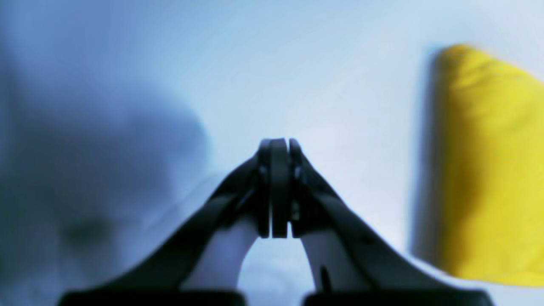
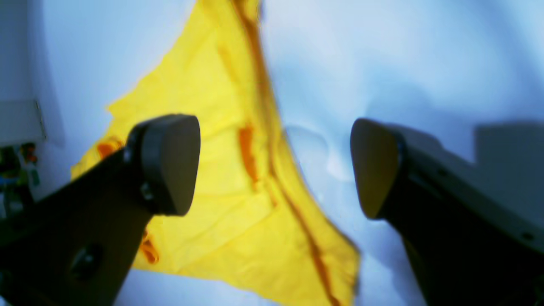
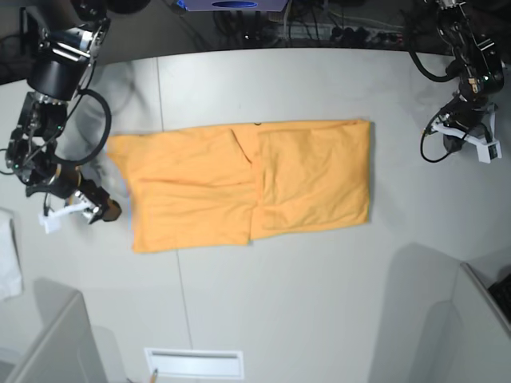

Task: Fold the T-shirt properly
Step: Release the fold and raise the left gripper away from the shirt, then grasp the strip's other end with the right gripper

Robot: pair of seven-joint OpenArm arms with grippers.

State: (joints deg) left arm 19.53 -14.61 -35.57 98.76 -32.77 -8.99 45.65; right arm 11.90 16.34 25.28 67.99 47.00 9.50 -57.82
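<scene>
The T-shirt lies flat near the middle of the table, spread as a wide orange rectangle with both sides folded in so that their edges meet along a seam-like line down its centre. Its cloth is thin and matte, with soft creases; in the right wrist view it looks bright yellow, with darker orange hems and folds running across it. A small dark mark sits at its far edge; no writing can be read on it. The table is a smooth, pale grey surface with a thin joint line running across it.

The right gripper hovers just beside the shirt's edge, on the base view's left. Its jaws stand wide apart with nothing between them; the rounded dark pads show matte plastic, with the shirt lying below them.

The left gripper is well apart from the shirt, over bare table. Its black fingers are pressed together and hold nothing; a corner of the shirt shows off to one side.
</scene>
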